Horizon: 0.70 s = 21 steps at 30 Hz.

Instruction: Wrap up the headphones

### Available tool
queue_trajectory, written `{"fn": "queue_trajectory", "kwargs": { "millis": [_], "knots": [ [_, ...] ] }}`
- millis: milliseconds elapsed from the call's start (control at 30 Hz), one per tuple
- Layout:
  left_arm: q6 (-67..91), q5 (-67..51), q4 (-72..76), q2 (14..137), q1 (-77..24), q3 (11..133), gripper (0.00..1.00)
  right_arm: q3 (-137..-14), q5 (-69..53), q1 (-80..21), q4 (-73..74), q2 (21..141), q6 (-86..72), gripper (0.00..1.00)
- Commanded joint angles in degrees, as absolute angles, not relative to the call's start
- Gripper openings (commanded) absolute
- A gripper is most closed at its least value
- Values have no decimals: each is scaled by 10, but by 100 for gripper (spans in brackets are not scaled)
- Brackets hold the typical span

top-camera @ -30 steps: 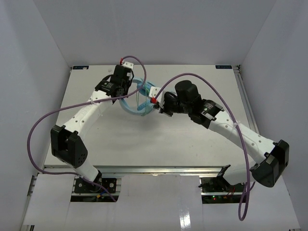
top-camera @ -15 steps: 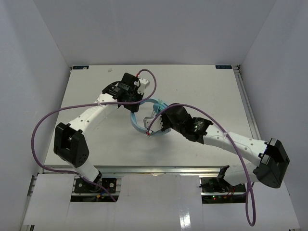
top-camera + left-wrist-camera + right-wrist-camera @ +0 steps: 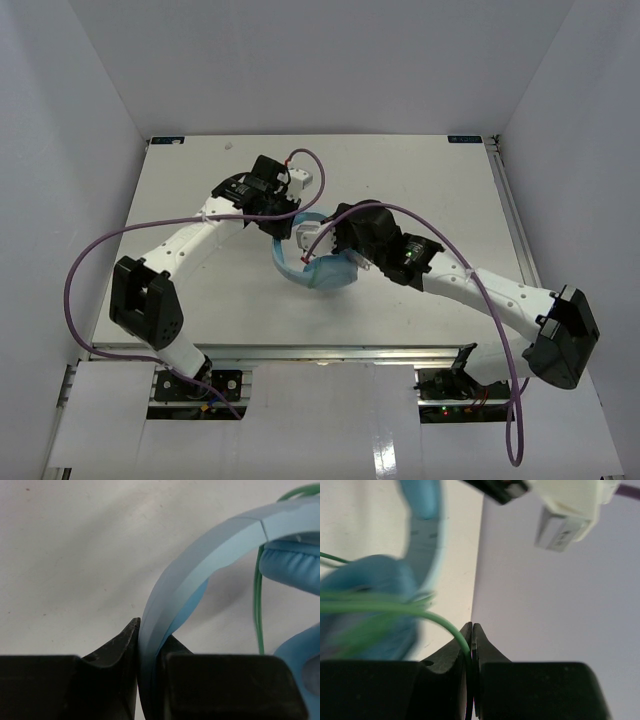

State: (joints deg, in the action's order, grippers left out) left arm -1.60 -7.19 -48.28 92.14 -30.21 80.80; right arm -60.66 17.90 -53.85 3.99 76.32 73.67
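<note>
Right tool [image 3: 471, 630] moved outward | pinching cable [image 3: 447, 624] | left tool [image 3: 147, 635] clamps headphones [image 3: 200, 545] (headband)

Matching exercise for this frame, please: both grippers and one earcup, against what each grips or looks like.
Column one:
1. left gripper
2. right gripper
3. earcup

Column two:
A. shut on the thin green cable
B. shut on the light blue headband
C. blue padding, gripped by neither

Pairs: 1-B, 2-A, 3-C.
</note>
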Motion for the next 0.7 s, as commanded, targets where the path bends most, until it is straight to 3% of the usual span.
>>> {"fn": "queue_trajectory", "kwargs": {
  "millis": [0,133,500,667],
  "knots": [
    [-33,-154,-496,891,-334,804,0,-671,128,-523,33,758,733,8],
    [-32,-145,-492,893,-334,804,0,-710,41,-522,130,756,681,8],
    [-35,-201,-491,850,-334,824,0,-664,61,-461,68,794,713,10],
    [-35,-220,-498,846,-335,828,0,-656,48,-457,72,802,715,31]
  ]
}}
